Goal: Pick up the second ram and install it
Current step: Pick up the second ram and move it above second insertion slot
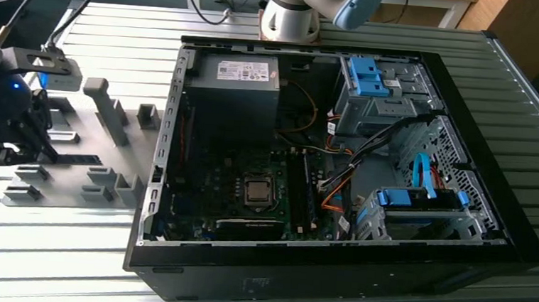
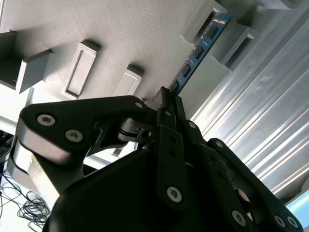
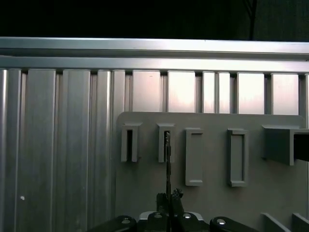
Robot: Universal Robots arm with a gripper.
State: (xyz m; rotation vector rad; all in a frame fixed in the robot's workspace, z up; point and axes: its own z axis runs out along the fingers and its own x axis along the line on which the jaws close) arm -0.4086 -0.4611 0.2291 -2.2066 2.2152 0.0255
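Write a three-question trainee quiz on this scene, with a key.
1. Is the computer case lying with its side open or closed?
2. True or false: the gripper is inside the case.
3. What is the gripper clamped on? A) a screwdriver B) the second ram C) a cooling fan
Key: 1 open; 2 false; 3 B.

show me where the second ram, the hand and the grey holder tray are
second ram (image 2: 198, 52): second wrist view, on its blue chip-lined face
hand (image 2: 166, 98): second wrist view, midway between the fingertips shut on the ram's end
grey holder tray (image 3: 145, 193): first wrist view, on its bare flat surface
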